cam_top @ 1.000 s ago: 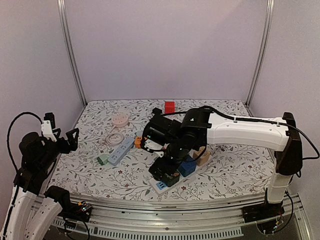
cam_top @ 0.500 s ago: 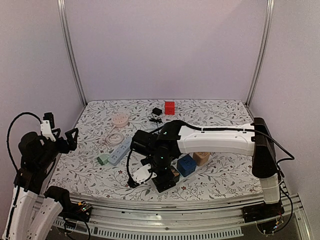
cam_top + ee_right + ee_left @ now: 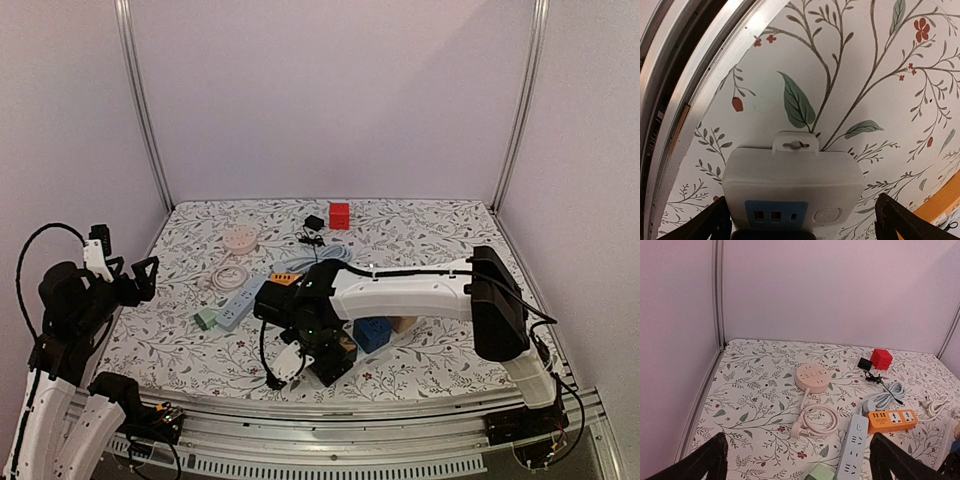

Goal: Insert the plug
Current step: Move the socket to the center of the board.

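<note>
Floral table [image 3: 750, 365]: three strips in the left wrist view, pink [image 3: 811, 377], white [image 3: 852, 445], orange [image 3: 892, 421]; the right wrist view shows a fourth [image 3: 792, 185]. Both arms' jaws gape, empty.

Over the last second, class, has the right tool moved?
Yes. The right tool has shifted left and toward the robot's side of the table, farther from the red cube.

White power strip [image 3: 792, 172] on floral table [image 3: 865, 65]
</note>
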